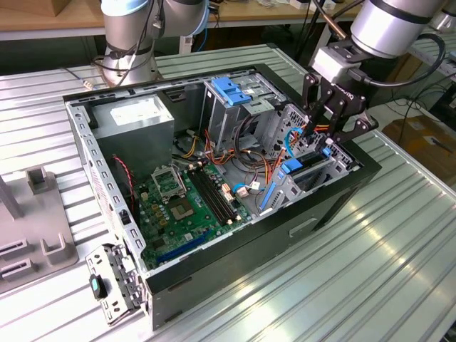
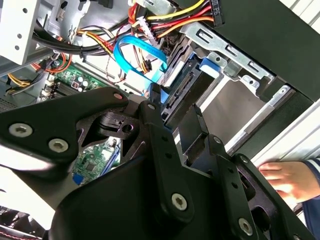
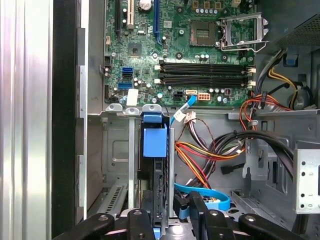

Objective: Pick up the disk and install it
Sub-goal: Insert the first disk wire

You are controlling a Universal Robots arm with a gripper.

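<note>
Black fingers (image 2: 159, 135) up close are part open at the disk (image 2: 186, 92), which stands on edge in its bay (image 3: 117, 150). My worry: that loose blue cable (image 3: 207, 193) right beside it gets snagged or crushed, or a slight tilt jams the disk against the bay.

A silver-grey arm (image 1: 390, 25) is seen; its gripper (image 1: 332, 132) is built of black linkages, fastened by silver screws (image 2: 179, 201) and seemingly marked with white lettering (image 1: 347, 92).
</note>
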